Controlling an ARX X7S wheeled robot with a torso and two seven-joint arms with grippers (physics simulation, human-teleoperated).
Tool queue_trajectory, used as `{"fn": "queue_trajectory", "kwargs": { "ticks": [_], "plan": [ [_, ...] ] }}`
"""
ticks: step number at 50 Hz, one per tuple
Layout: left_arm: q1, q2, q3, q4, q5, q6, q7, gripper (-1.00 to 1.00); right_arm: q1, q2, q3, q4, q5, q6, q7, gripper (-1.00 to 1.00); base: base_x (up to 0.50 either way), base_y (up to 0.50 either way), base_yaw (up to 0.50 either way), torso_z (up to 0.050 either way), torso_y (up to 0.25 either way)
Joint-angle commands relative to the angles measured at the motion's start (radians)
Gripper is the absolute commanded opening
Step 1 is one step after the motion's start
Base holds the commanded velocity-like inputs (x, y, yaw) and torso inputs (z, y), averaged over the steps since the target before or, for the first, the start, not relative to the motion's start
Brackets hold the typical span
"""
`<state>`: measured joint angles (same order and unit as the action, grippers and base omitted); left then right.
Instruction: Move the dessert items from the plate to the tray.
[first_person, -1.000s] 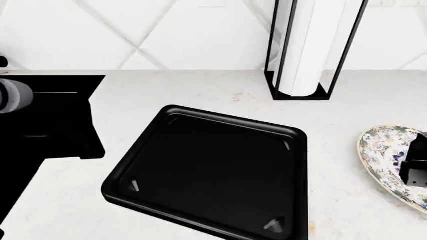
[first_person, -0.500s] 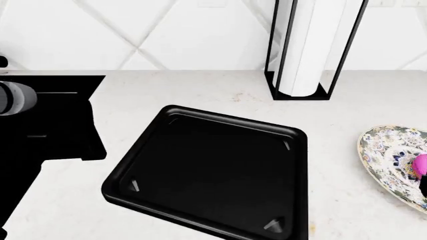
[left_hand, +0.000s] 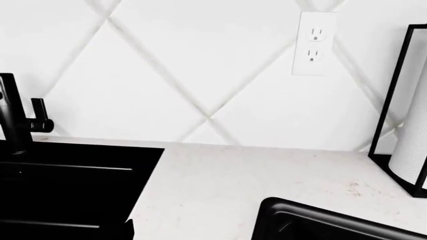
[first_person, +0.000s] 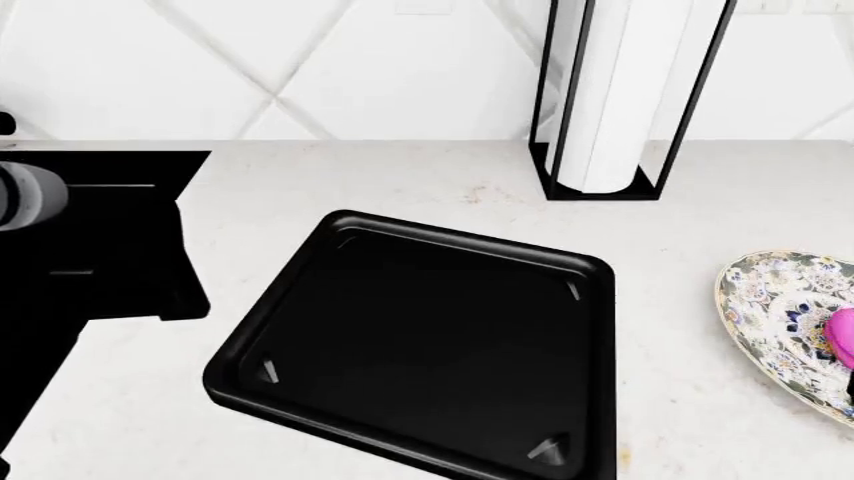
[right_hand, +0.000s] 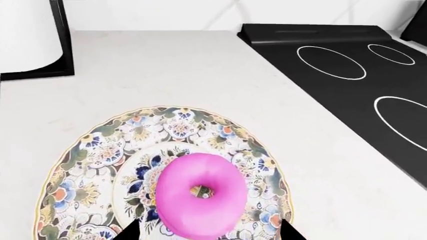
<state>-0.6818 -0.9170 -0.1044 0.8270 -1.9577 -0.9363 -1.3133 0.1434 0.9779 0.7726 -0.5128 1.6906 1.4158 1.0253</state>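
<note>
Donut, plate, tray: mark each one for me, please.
donut (right_hand: 200, 200), right wrist view, on its pink glaze.
plate (right_hand: 107, 145), right wrist view, on its floral rim.
tray (first_person: 427, 350), head view, on its bare black floor.

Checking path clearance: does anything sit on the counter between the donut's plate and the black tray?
Nothing visible does. The head view shows only bare counter between the plate holding the pink donut and the tray; the paper towel holder stands further back.

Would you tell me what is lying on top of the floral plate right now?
A pink donut sits at the centre of the plate. No cupcake shows; the plate's near edge is out of frame.
</note>
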Motion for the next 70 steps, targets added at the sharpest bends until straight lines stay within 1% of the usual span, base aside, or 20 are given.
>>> {"fn": "queue_trajectory", "kwargs": {
  "ticks": [1, 7, 19, 28, 37, 61, 70],
  "plan": [
    [-0.017, -0.014, 0.008, 0.002, -0.017, 0.009, -0.012, 1.00, -0.025, -0.023, -0.024, 0.003, -0.070, 0.001, -0.056, 1.00, 0.00, 0.00, 0.00, 0.000, 0.000],
    [-0.018, -0.016, 0.009, 0.003, -0.016, 0.011, -0.012, 1.00, -0.039, -0.033, -0.030, -0.003, -0.119, -0.010, -0.099, 1.00, 0.00, 0.00, 0.00, 0.000, 0.000],
    [-0.024, -0.009, 0.021, -0.002, -0.003, 0.013, -0.008, 1.00, -0.040, -0.052, -0.102, 0.016, -0.219, -0.050, -0.153, 1.00, 0.00, 0.00, 0.00, 0.000, 0.000],
    [0.000, -0.009, 0.008, 0.000, 0.011, 0.016, 0.000, 1.00, -0.030, -0.041, -0.135, 0.038, -0.240, -0.062, -0.155, 1.00, 0.00, 0.00, 0.00, 0.000, 0.000],
    [0.007, -0.011, 0.004, -0.001, 0.016, 0.020, 0.004, 1.00, -0.055, -0.045, -0.134, 0.042, -0.262, -0.073, -0.170, 1.00, 0.00, 0.00, 0.00, 0.000, 0.000],
    [0.018, -0.015, 0.002, 0.001, 0.022, 0.030, 0.008, 1.00, 0.016, -0.037, -0.250, 0.100, -0.308, -0.116, -0.191, 1.00, 0.00, 0.00, 0.00, 0.000, 0.000],
    [0.018, -0.025, 0.001, 0.002, 0.020, 0.032, 0.005, 1.00, 0.028, -0.039, -0.246, 0.127, -0.285, -0.118, -0.181, 1.00, 0.00, 0.00, 0.00, 0.000, 0.000]
  ]
}}
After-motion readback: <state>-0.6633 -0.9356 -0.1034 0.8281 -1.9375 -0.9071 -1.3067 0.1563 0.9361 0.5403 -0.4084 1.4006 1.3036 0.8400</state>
